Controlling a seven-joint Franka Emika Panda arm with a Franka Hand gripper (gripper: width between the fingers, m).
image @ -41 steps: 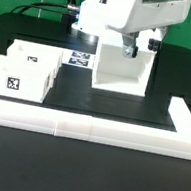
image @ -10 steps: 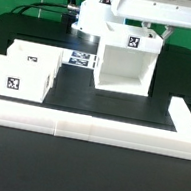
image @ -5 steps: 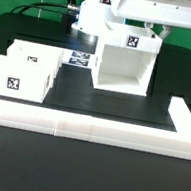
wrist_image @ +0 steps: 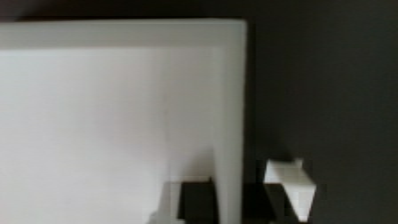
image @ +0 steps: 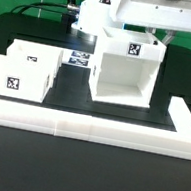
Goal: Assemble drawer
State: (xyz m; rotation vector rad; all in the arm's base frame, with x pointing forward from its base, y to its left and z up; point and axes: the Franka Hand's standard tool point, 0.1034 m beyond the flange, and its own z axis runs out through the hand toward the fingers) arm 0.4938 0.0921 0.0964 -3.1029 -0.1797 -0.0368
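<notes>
The drawer's large boxy housing [image: 125, 78] stands on the black table with its open side toward the camera and a tag on its top front edge. My gripper [image: 160, 36] is at the top of its wall on the exterior view's right, mostly hidden by the white wrist body. In the wrist view a thin white wall of the housing [wrist_image: 228, 120] runs between my fingers [wrist_image: 294, 182], and my gripper [wrist_image: 237, 195] is shut on it. Two smaller tagged trays [image: 33, 64] [image: 13, 79] sit together at the exterior view's left.
The marker board [image: 80, 58] lies behind, between the trays and the housing. A long low white border wall [image: 87, 131] runs along the front and turns back at the exterior view's right [image: 188, 118]. The robot base stands at the back.
The housing, held in my gripper, has come forward and a little toward the exterior view's right. The trays have not moved.
</notes>
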